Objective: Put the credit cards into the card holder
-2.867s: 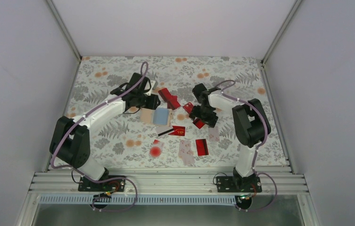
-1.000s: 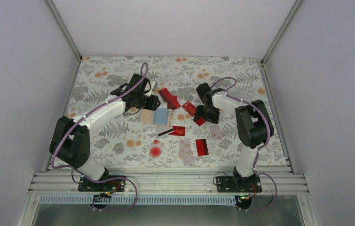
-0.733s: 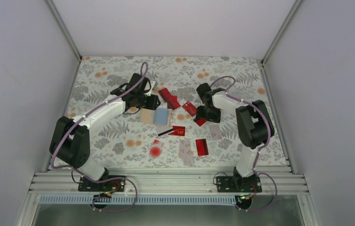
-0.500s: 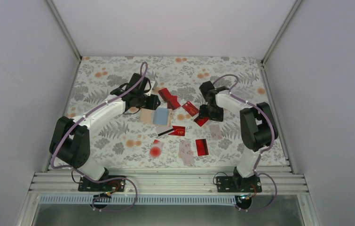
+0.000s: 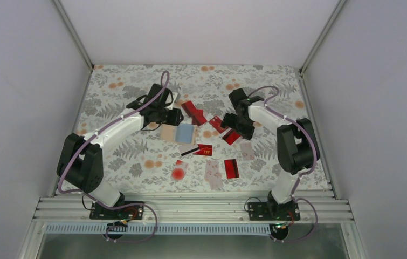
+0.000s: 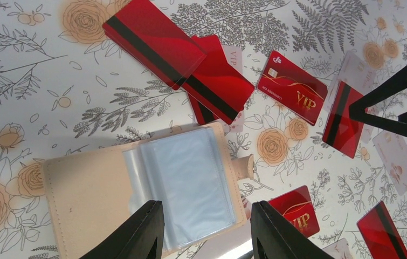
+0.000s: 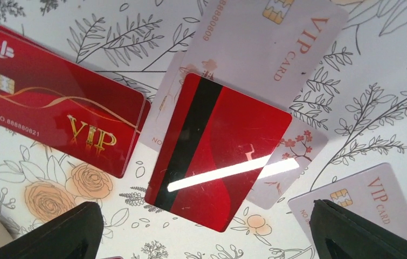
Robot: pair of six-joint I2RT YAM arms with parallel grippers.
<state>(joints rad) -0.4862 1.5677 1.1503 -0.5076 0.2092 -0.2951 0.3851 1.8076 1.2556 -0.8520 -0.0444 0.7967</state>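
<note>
Right gripper [image 7: 204, 233] spread wide over a red striped card [image 7: 217, 162], nothing held
Left gripper [image 6: 207, 229] straddles the edge of the open card holder [image 6: 90, 197], can't tell if it's pinching. Striped card lies atop pale credit cards [image 7: 276, 38], red VIP card [image 7: 66, 102] just beside one long edge.

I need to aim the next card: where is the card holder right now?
Top view: the card holder lies open left of centre, right by the left gripper, with red cards beyond it and to its right.
</note>
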